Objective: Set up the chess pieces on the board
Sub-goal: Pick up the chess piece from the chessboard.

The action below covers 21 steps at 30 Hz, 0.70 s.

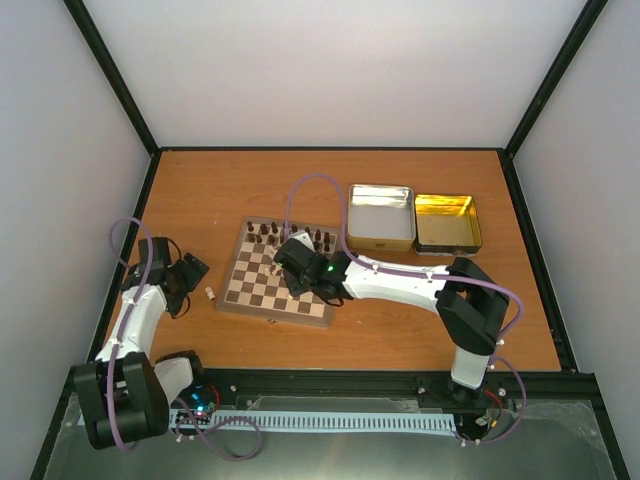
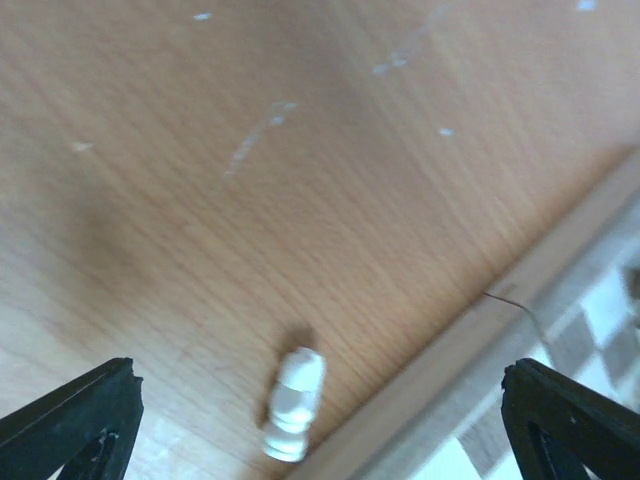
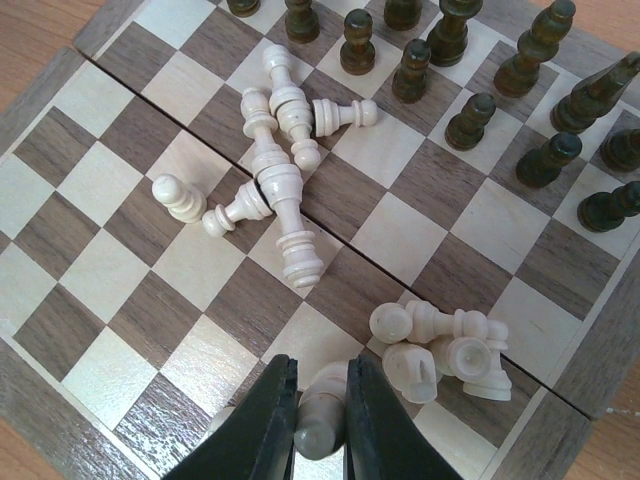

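Observation:
The board [image 1: 262, 296] lies left of centre on the table. Dark chess pieces [image 3: 452, 62] stand along its far rows. Several cream chess pieces [image 3: 277, 150] lie toppled mid-board, and a small cluster [image 3: 440, 355] lies close to my right gripper. One cream pawn [image 3: 180, 198] stands upright. My right gripper [image 3: 320, 400] hangs over the board [image 3: 100, 270], shut on a cream piece [image 3: 325, 425]. My left gripper [image 2: 320, 425] is open wide above the table beside the board's left edge [image 2: 480, 340]. A cream piece [image 2: 295, 402] lies on the wood between its fingers, touched by neither.
A silver tin [image 1: 380, 215] and a gold tin [image 1: 447, 222] stand open at the back right of the board. The loose cream piece [image 1: 210, 293] lies just off the board's left edge, by the left gripper [image 1: 197, 282]. Black frame posts border the table.

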Motion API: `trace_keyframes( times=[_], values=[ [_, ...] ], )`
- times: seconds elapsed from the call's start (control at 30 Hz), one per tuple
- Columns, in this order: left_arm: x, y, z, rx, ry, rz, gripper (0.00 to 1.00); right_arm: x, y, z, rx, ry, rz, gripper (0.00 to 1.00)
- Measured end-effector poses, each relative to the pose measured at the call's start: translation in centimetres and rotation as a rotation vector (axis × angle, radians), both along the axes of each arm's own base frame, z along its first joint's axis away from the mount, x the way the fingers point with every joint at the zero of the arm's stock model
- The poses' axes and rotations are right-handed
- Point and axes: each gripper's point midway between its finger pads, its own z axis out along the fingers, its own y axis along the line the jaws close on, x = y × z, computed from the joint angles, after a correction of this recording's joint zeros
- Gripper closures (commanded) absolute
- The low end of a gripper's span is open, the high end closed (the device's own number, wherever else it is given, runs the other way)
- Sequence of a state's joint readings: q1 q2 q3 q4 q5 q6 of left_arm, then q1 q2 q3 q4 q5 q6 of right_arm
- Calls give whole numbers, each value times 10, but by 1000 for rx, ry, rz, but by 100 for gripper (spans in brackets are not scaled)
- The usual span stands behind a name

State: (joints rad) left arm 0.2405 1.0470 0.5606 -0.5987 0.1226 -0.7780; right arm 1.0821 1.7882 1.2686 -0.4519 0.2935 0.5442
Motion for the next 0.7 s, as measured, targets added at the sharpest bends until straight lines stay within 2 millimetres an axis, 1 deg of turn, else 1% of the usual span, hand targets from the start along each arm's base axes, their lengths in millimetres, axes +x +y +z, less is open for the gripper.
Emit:
trace_keyframes(
  times=[0.07, 0.1, 0.23, 0.33, 0.47, 0.53, 0.7],
  values=[
    [4, -7, 9, -9, -48, -61, 4, 0, 0, 1, 2, -1, 0, 88],
    [7, -12, 16, -18, -83, -100, 6, 0, 0, 1, 2, -1, 0, 88],
    [19, -39, 49, -70, -236, -272, 12, 0, 0, 1, 5, 3, -2, 88],
    [20, -60, 65, -110, -307, -387, 16, 2, 0, 1, 20, 14, -14, 89],
    [14, -95, 75, -188, -352, -531, 21, 9, -3, 3, 57, 14, -52, 88],
    [9, -112, 77, -234, -366, -592, 22, 10, -7, 4, 81, 20, -73, 88],
    [-8, -149, 71, -333, -368, -718, 22, 11, -16, 10, 172, 56, -118, 89]
  ],
)
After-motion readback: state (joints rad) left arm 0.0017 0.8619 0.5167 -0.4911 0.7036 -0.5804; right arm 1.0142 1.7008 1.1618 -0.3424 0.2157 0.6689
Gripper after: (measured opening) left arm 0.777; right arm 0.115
